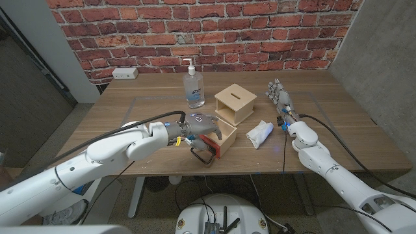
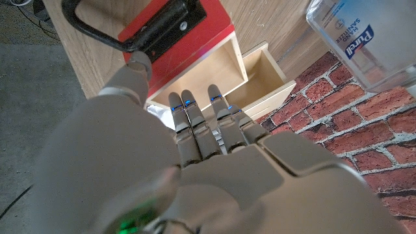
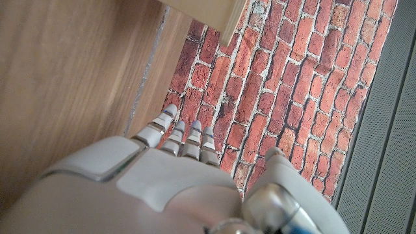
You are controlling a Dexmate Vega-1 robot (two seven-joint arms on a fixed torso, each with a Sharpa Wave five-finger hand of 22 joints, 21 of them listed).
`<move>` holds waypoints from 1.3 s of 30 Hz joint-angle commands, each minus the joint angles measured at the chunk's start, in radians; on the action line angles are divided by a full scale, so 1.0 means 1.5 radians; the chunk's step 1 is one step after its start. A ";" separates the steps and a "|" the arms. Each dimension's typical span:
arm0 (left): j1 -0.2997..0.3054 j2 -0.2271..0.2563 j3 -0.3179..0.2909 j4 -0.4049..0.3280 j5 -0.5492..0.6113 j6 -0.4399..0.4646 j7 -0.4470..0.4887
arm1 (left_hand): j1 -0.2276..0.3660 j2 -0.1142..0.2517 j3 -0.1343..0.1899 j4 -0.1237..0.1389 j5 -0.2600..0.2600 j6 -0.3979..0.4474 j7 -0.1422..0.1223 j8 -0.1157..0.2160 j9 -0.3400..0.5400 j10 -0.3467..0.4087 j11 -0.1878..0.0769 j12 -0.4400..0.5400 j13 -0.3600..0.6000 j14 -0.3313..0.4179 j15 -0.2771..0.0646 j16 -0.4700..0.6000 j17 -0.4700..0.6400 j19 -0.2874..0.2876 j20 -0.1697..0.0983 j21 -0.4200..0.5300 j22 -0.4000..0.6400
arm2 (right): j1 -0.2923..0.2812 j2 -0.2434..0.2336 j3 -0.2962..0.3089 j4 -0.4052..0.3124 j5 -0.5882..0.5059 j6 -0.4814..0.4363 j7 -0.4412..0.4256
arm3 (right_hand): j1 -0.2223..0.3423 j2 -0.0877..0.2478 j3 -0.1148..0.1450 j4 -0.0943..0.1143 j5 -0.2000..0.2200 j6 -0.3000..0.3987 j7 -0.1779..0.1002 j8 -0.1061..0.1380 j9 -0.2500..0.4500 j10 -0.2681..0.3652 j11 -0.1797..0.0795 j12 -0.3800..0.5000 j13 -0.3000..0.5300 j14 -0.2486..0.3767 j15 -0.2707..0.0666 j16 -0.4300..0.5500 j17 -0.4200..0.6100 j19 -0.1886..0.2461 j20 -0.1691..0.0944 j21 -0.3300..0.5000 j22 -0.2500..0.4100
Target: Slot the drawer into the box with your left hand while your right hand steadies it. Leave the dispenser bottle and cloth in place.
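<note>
The light wooden box stands mid-table, a slot in its top. The drawer, with a red front and a black handle, lies angled in front of the box, its back end near the box's opening. My left hand is part open over the drawer, not yet gripping it, with the thumb at the red front's corner. Right of the box, my right hand is open with its fingers stretched out, a gap between it and the box; a corner of the box lies ahead of them.
A clear dispenser bottle stands just left of and behind the box, and shows large as the bottle in the left wrist view. A white cloth lies between the drawer and my right forearm. The handle reaches close to the table's front edge.
</note>
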 commanded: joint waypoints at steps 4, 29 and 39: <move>0.000 -0.021 0.012 0.022 -0.019 0.006 0.021 | 0.016 0.009 -0.005 0.001 0.007 0.013 0.006 -0.005 0.002 0.015 0.002 0.005 0.001 0.023 -0.097 0.007 0.003 0.015 -0.116 0.007 0.002 | -0.001 -0.003 0.000 -0.001 0.003 -0.002 0.006 | 0.009 0.021 0.003 0.001 0.000 0.005 0.002 0.002 0.004 0.007 0.001 0.007 0.002 0.005 -0.023 0.003 0.001 0.005 -0.007 0.003 0.001; 0.009 -0.019 0.019 0.014 -0.030 0.045 0.011 | 0.045 0.029 -0.029 0.003 0.007 0.089 0.014 -0.016 0.004 0.100 0.000 0.010 0.002 0.109 -0.104 0.014 0.004 0.074 -0.116 0.013 0.003 | -0.004 -0.009 0.003 -0.005 0.005 -0.006 0.008 | 0.009 0.021 0.005 0.003 -0.001 0.007 0.001 0.002 0.004 0.008 0.001 0.006 0.002 0.006 -0.022 0.004 -0.001 0.007 -0.005 0.003 0.001; 0.002 -0.023 0.022 0.027 -0.042 0.039 0.025 | 0.070 0.061 -0.016 0.002 0.011 0.129 0.014 -0.018 0.006 0.142 -0.008 0.013 0.003 0.145 -0.108 0.008 0.002 0.099 -0.116 0.013 0.003 | -0.002 -0.005 0.002 0.002 0.006 -0.003 0.011 | 0.008 0.021 0.005 0.004 -0.002 0.007 0.001 0.002 0.004 0.008 0.001 0.006 0.003 0.009 -0.020 0.005 -0.001 0.008 -0.003 0.003 0.001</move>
